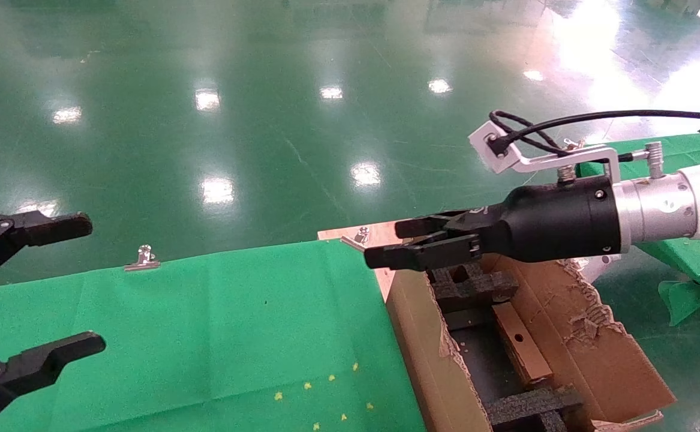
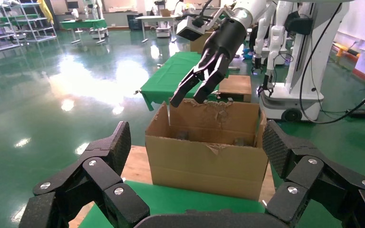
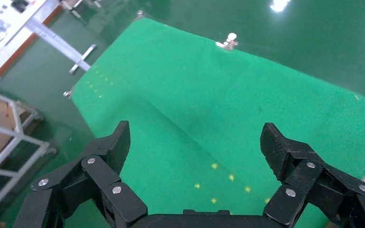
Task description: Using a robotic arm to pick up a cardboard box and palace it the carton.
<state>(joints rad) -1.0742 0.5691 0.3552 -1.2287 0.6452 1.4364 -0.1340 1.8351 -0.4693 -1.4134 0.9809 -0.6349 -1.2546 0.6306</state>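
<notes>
The carton (image 1: 571, 336) stands open at the right end of the green table, with torn flaps and black foam inserts (image 1: 475, 285). The small cardboard box (image 1: 520, 343), with a round hole in its face, lies inside the carton between the foam pieces. My right gripper (image 1: 394, 243), on the white arm with the black wrist, is open and empty above the carton's far left corner; it also shows in the left wrist view (image 2: 192, 95). In the right wrist view my right gripper (image 3: 195, 142) frames only green cloth. My left gripper (image 1: 80, 285) is open and empty at the left edge, facing the carton (image 2: 204, 152).
The table is covered with green cloth (image 1: 206, 336) bearing small yellow marks (image 1: 332, 378). Metal clips (image 1: 143, 258) hold the cloth at the far edge. The carton sits on a wooden board (image 2: 135, 166). Another green table (image 1: 685, 150) lies at the far right. Glossy green floor surrounds it all.
</notes>
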